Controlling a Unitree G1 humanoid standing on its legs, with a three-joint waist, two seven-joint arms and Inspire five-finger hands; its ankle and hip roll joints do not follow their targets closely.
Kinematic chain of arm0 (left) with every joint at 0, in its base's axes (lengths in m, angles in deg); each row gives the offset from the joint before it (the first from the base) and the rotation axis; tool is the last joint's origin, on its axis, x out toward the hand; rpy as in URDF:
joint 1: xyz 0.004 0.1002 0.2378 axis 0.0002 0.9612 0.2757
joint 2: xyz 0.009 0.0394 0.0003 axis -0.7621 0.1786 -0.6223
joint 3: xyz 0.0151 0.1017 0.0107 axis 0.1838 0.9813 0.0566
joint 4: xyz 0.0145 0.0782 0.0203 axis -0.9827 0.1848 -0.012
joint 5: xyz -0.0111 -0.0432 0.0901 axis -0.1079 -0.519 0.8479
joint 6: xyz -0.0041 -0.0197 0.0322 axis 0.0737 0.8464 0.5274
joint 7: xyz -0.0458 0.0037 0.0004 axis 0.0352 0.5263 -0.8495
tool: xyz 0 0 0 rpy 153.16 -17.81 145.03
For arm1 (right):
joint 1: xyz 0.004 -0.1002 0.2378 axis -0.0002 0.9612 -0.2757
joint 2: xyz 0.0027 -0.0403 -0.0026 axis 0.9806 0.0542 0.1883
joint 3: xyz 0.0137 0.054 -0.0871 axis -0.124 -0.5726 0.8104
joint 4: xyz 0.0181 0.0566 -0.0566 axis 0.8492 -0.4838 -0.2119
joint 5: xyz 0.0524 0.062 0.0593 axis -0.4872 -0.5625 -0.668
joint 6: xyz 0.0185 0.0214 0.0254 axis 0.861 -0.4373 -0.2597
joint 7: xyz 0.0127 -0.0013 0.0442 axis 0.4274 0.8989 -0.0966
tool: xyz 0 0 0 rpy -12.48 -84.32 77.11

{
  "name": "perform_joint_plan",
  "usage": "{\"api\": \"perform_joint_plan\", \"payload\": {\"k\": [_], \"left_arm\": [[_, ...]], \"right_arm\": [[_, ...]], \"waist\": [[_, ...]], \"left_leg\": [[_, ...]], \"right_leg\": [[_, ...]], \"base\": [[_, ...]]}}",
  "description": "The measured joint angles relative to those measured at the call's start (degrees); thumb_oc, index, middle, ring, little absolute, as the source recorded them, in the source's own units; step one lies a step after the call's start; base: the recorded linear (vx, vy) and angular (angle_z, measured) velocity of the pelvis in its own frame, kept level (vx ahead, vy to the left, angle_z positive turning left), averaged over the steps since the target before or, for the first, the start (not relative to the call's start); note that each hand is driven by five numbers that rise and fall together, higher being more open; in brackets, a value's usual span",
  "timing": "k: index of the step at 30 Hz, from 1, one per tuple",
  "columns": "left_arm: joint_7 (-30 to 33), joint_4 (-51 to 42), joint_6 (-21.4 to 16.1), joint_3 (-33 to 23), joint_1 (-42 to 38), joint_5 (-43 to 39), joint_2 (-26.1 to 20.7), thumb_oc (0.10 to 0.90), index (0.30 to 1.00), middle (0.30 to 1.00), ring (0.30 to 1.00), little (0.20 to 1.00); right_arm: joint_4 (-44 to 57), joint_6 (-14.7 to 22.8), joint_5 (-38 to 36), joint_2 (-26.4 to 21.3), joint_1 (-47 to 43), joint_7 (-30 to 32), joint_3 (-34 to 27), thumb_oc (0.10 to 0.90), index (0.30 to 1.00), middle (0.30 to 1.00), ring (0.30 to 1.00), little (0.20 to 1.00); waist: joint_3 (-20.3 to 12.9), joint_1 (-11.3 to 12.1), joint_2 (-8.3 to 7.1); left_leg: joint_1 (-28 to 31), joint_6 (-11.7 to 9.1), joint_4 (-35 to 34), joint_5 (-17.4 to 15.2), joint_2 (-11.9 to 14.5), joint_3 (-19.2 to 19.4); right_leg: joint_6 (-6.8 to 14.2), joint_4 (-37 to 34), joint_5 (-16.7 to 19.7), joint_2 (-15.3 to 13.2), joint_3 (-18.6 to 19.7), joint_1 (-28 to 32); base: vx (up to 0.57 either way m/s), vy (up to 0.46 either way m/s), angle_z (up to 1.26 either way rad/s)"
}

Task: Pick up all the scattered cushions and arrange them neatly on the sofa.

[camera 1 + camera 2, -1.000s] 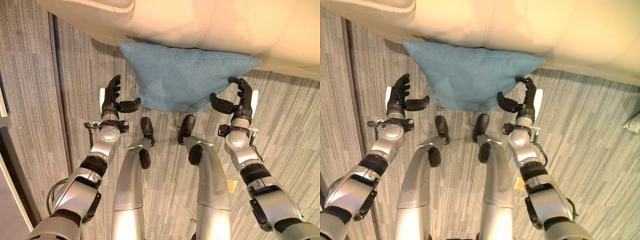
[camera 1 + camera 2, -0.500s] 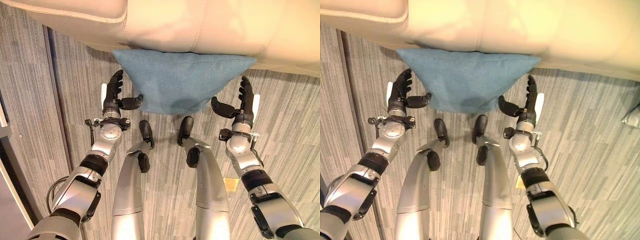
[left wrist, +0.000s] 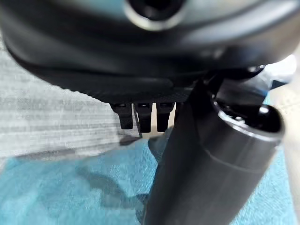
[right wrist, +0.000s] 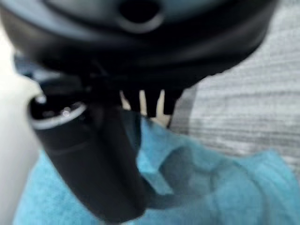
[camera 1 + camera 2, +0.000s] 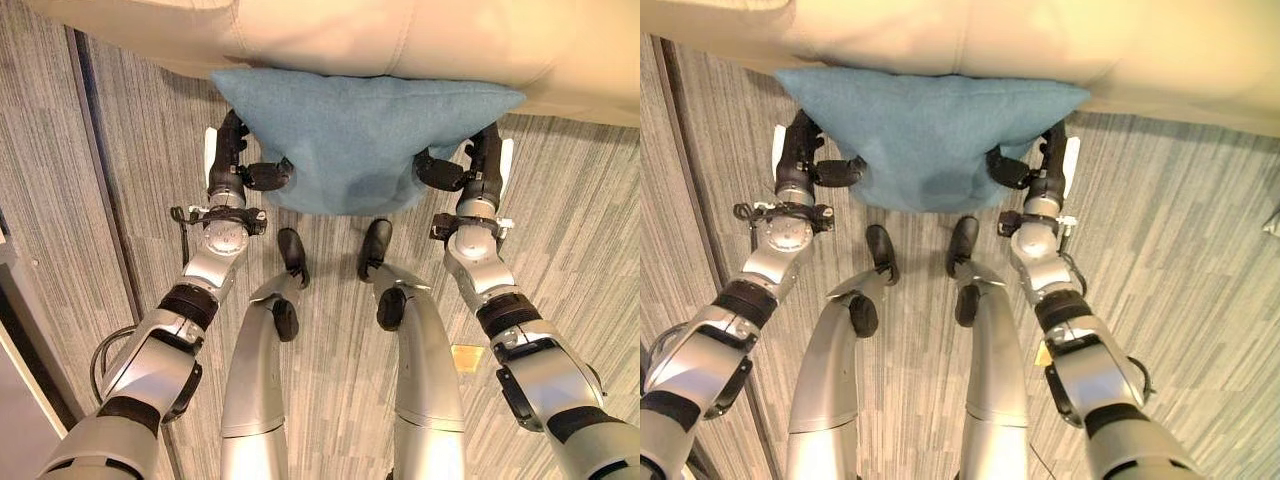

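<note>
A blue cushion (image 5: 360, 140) lies on the carpet with its far edge against the base of the beige sofa (image 5: 400, 40). My left hand (image 5: 228, 165) is at the cushion's left side. Its thumb (image 3: 206, 164) rests on the blue cloth (image 3: 56, 187) and its straight fingers (image 3: 140, 117) reach past the edge. My right hand (image 5: 482, 170) mirrors this at the right side, with its thumb (image 4: 93, 164) laid on the cushion (image 4: 211, 187) and its fingers straight. The cushion's side edges sit between thumb and fingers of both hands.
Grey striped carpet (image 5: 560, 260) spreads around. A dark strip (image 5: 95, 170) runs along the floor at the left, with a pale panel (image 5: 10, 330) beyond it. A small yellow tag (image 5: 465, 358) lies on the floor at the right.
Both hands have moved forward and inward onto the cushion's two sides, so their thumbs now lie over it. The cushion has stayed against the sofa.
</note>
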Motion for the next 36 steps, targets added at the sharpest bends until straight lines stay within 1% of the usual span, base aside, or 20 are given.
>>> {"api": "perform_joint_plan", "payload": {"k": [1, 2, 8, 12, 13, 14, 15, 16, 17, 19, 20, 22, 24, 25, 26, 27, 29, 30, 33, 36], "left_arm": [[0.55, -0.55, 0.0, -0.06, -0.11, -1.71, 0.65, 0.53, 0.495, 0.495, 0.495, 0.495], [0.99, -1.02, -0.01, -0.15, -0.12, -2.74, 1.11, 0.4, 0.3, 0.3, 0.3, 0.3], [2.27, -2.81, -0.01, -0.87, 0.22, -5.87, 0.9, 0.4, 0.3, 0.3, 0.3, 0.3], [2.16, -4.67, 0.03, -1.96, 3.57, -6.6, 1.3, 0.4, 0.3, 0.3, 0.3, 0.3], [2.13, -6.82, 0.08, -3.28, 4.49, -6.86, 1.32, 0.4, 0.3, 0.3, 0.3, 0.3], [1.72, -10.89, 0.94, -5.04, 6.76, -6.87, 0.31, 0.4, 0.3, 0.3, 0.3, 0.3], [0.85, -12.96, 0.68, -5.29, 11.67, -6.53, 1.13, 0.4, 0.3, 0.3, 0.3, 0.3], [0.37, -16.46, -1.59, -5.05, 21.21, -5.63, 1.15, 0.4, 0.3, 0.3, 0.3, 0.3], [-0.51, -17.03, -1.65, -5.33, 23.19, -5.18, 1.24, 0.4, 0.3, 0.3, 0.3, 0.3], [-1.62, -19.54, -1.72, -5.99, 26.07, -5.13, 1.44, 0.4, 0.3, 0.3, 0.3, 0.3], [-2.43, -21.1, -1.81, -6.04, 27.41, -5.02, 1.92, 0.4, 0.3, 0.3, 0.3, 0.3], [-3.78, -20.99, -2.01, -5.86, 30.54, -4.41, 3.3, 0.4, 0.3, 0.3, 0.3, 0.3], [-4.8, -20.81, -1.89, -4.95, 34.25, -4.12, 4.03, 0.4, 0.3, 0.3, 0.3, 0.3], [-5.82, -20.9, -1.9, -4.73, 36.37, -4.1, 4.37, 0.4, 0.3, 0.3, 0.3, 0.3], [-6.75, -20.91, -1.96, -4.31, 38.07, -4.07, 4.42, 0.4, 0.3, 0.3, 0.3, 0.3], [-7.6, -21.48, -1.89, -4.54, 39.32, -4.09, 4.18, 0.4, 0.3, 0.3, 0.3, 0.3], [-8.42, -23.39, -1.9, -4.46, 41.75, -4.13, 3.97, 0.4, 0.3, 0.3, 0.3, 0.3], [-9.32, -23.42, -1.81, -3.38, 45.05, -4.16, 3.88, 0.4, 0.3, 0.3, 0.3, 0.3], [-10.75, -23.5, -1.84, -2.02, 46.83, -4.13, 2.95, 0.4, 0.3, 0.3, 0.3, 0.3], [-11.9, -24.06, -1.83, -2.06, 47.87, -4.11, 2.37, 0.4, 0.3, 0.3, 0.3, 0.3]], "right_arm": [[0.8, -0.09, -0.47, 0.15, 0.04, 0.08, 0.58, 0.485, 0.427, 0.427, 0.427, 0.427], [1.05, -0.08, -0.49, 0.14, 0.03, 0.08, 1.35, 0.4, 0.3, 0.3, 0.3, 0.3], [3.19, -0.09, -0.49, -2.07, 1.25, -0.11, 1.67, 0.4, 0.3, 0.3, 0.3, 0.3], [5.77, -0.28, -0.32, -1.53, 5.81, -2.27, 1.8, 0.4, 0.3, 0.3, 0.3, 0.3], [6.36, -0.42, -0.21, -1.55, 6.55, -2.9, 1.44, 0.4, 0.3, 0.3, 0.3, 0.3], [8.72, -1.2, -0.2, -1.79, 8.39, -4.03, 0.42, 0.4, 0.3, 0.3, 0.3, 0.3], [10.91, -1.07, 0.38, -0.31, 13.4, -5.05, 0.38, 0.4, 0.3, 0.3, 0.3, 0.3], [14.74, 0.84, 2.04, 1.02, 23.13, -5.31, 1.1, 0.4, 0.3, 0.3, 0.3, 0.3], [15.74, 0.94, 2.45, 1.1, 26.08, -5.82, 1.23, 0.4, 0.3, 0.3, 0.3, 0.3], [18.24, 0.94, 2.97, 0.88, 28.78, -6.6, -0.08, 0.4, 0.3, 0.3, 0.3, 0.3], [20.6, 0.92, 3.22, 0.99, 31.03, -6.9, -1.39, 0.4, 0.3, 0.3, 0.3, 0.3], [22.5, 0.92, 3.82, 1.08, 34.93, -7.34, -2.37, 0.4, 0.3, 0.3, 0.3, 0.3], [23.57, 0.93, 4.46, 1.03, 38.89, -7.79, -2.59, 0.4, 0.3, 0.3, 0.3, 0.3], [24.16, 0.95, 4.7, 0.98, 40.91, -8.21, -2.65, 0.4, 0.3, 0.3, 0.3, 0.3], [24.26, 0.99, 4.92, 0.5, 42.55, -9.02, -2.97, 0.4, 0.3, 0.3, 0.3, 0.3], [25.33, 0.77, 5.08, -0.01, 44.41, -9.62, -3.94, 0.4, 0.3, 0.3, 0.3, 0.3], [28.32, 0.72, 6.14, -0.8, 48.12, -10.98, -4.86, 0.4, 0.3, 0.3, 0.3, 0.3], [28.57, 0.72, 7.04, -0.76, 51.55, -11.59, -4.93, 0.4, 0.3, 0.3, 0.3, 0.3], [28.79, 0.86, 7.4, -0.56, 53.83, -12.89, -6.13, 0.4, 0.3, 0.3, 0.3, 0.3], [30.38, 0.83, 7.5, -0.6, 56.07, -14.75, -7.47, 0.4, 0.3, 0.3, 0.3, 0.3]], "waist": [[0.0, 0.01, 0.0], [0.0, 0.01, 0.0], [0.02, 0.18, 0.04], [0.05, 0.15, 0.07], [1.79, 0.2, 0.4], [6.14, -0.31, 0.4], [3.75, -0.08, 0.56], [-5.46, -0.11, 1.26], [-7.55, -0.18, 1.27], [-8.23, -0.49, 1.18], [-8.19, -0.43, 1.12], [-8.17, -0.55, 1.08], [-8.18, -1.07, 0.79], [-8.26, -1.38, 0.59], [-9.43, -2.04, 0.06], [-9.83, -2.24, -0.37], [-9.46, -1.97, -1.03], [-9.39, -2.18, -1.36], [-10.67, -2.21, -1.98], [-11.17, -2.24, -2.34]], "left_leg": [[0.02, -0.09, -0.17, 0.07, 0.03, -0.04], [0.04, -0.16, -0.24, 0.12, 0.04, -0.11], [0.59, -0.52, -1.14, 0.86, 0.05, -0.21], [3.92, -0.78, -2.47, 1.22, -0.02, -0.29], [6.75, -0.78, -3.49, 1.72, -0.09, -0.54], [14.42, -1.08, -5.91, 2.21, -0.18, -0.65], [17.08, -1.5, -8.41, 2.44, -0.29, -1.05], [17.67, -1.65, -10.62, 2.51, -0.35, -1.29], [20.09, -1.64, -11.78, 2.48, -0.34, -1.32], [22.75, -1.79, -13.79, 2.76, -0.56, -1.27], [25.02, -1.9, -16.22, 3.52, -0.94, -1.1], [31.15, -2.22, -21.41, 5.46, -1.26, -0.93], [37.89, -2.43, -24.98, 5.76, -1.48, -0.95], [41.75, -2.54, -27.14, 6.09, -1.78, -1.08], [44.69, -2.8, -29.27, 6.52, -1.99, -1.2], [46.43, -2.98, -30.63, 6.7, -1.9, -1.07], [51.33, -3.59, -33.96, 7.67, -1.83, -1.21], [59.24, -3.9, -37.82, 8.13, -1.47, -1.51], [65.9, -4.1, -40.77, 8.07, -1.02, -1.6], [71.66, -4.88, -43.45, 8.64, -0.28, -1.43]], "right_leg": [[-0.01, -0.1, 0.0, 0.03, -0.09, 0.0], [-0.03, -0.12, 0.01, 0.05, -0.15, 0.0], [-0.4, -0.3, 0.23, 0.08, -0.5, 0.37], [-0.45, -1.13, 0.24, 0.07, -0.76, 3.66], [-0.78, -2.33, 0.52, 0.05, -1.26, 6.67], [-0.88, -4.32, 0.67, 0.17, -1.77, 14.29], [-0.14, -7.27, 0.72, 1.14, -1.52, 17.02], [0.36, -9.39, 0.69, 1.62, -1.72, 17.69], [1.02, -10.71, 0.63, 1.9, -1.8, 20.26], [1.4, -12.63, 1.34, 2.13, -1.9, 22.78], [1.54, -14.6, 1.83, 2.29, -2.03, 24.84], [1.85, -19.27, 3.65, 2.98, -2.38, 30.62], [1.96, -22.19, 3.78, 3.26, -3.15, 37.12], [2.22, -23.47, 3.62, 3.39, -3.3, 40.65], [2.42, -24.45, 3.46, 3.58, -3.28, 43.04], [2.67, -25.14, 3.26, 3.71, -3.63, 44.5], [2.7, -27.79, 3.56, 4.42, -3.93, 49.07], [2.73, -31.33, 3.63, 5.64, -4.51, 56.95], [4.06, -33.68, 2.47, 6.52, -4.55, 63.22], [3.29, -37.03, 3.27, 8.01, -4.6, 69.12]], "base": [[0.0, -0.04, 0.01], [0.0, 0.0, 0.0], [0.0, -0.03, 0.01], [0.0, -0.018, 0.01], [-0.01, -0.045, 0.07], [0.0, -0.052, 0.0], [-0.01, -0.043, -0.05], [-0.01, -0.05, -0.11], [-0.03, -0.074, -0.06], [-0.02, -0.081, -0.04], [0.01, -0.063, -0.03], [0.03, -0.06, -0.05], [0.0, -0.045, -0.03], [0.02, -0.073, -0.02], [0.08, -0.1, -0.01], [0.19, -0.097, -0.02], [0.17, -0.055, -0.01], [0.15, -0.054, -0.07], [0.15, -0.065, -0.07], [0.13, -0.067, -0.06]]}}
